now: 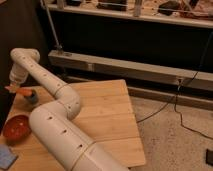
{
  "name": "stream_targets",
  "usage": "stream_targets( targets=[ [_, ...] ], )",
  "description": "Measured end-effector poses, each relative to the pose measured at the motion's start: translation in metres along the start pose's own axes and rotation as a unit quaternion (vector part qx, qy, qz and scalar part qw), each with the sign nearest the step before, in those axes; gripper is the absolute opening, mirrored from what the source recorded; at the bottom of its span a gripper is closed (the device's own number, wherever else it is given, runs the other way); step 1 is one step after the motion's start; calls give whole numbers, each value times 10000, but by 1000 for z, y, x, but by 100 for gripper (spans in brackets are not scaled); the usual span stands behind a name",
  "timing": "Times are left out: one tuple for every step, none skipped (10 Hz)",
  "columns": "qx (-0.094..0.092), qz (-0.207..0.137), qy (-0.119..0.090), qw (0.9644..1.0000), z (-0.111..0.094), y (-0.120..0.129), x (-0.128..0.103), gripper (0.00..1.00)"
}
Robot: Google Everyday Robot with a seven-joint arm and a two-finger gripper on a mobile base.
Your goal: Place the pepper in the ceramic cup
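Observation:
My gripper (16, 84) is at the far left, at the end of the white arm (55, 95) that reaches across the wooden table (100, 115). A slim orange-red pepper (18, 91) lies crosswise right under the gripper, held at about the height of the cup's rim. The small grey-blue ceramic cup (31, 96) stands on the table at the right end of the pepper, which partly hides it. The pepper's right tip is over the cup's mouth.
A round red-orange bowl (17, 127) sits on the table in front of the cup. A flat blue-grey square (6, 156) lies at the near left corner. A metal rail and dark shelving run behind the table. Cables lie on the floor at the right.

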Motion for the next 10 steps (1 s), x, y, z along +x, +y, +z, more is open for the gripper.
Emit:
stream_targets(
  targets=[
    [20,42,-14,10000,-3,-2,3,70],
    [31,60,-20,10000,-5,-4,4,70],
    [48,78,-26,10000,-8,-5,6,70],
    [64,100,-28,9999,-10,-7,7,70],
    [89,124,-9,9999,-15,-9,10,70],
    [141,117,67,9998,-21,-12,13,70],
    [203,104,141,9996,-27,-16,16,70],
    [350,80,304,9989,-39,-24,24,70],
    [424,76,399,9983,-46,-29,29,70],
    [530,85,542,9971,-56,-35,39,70]
  ],
)
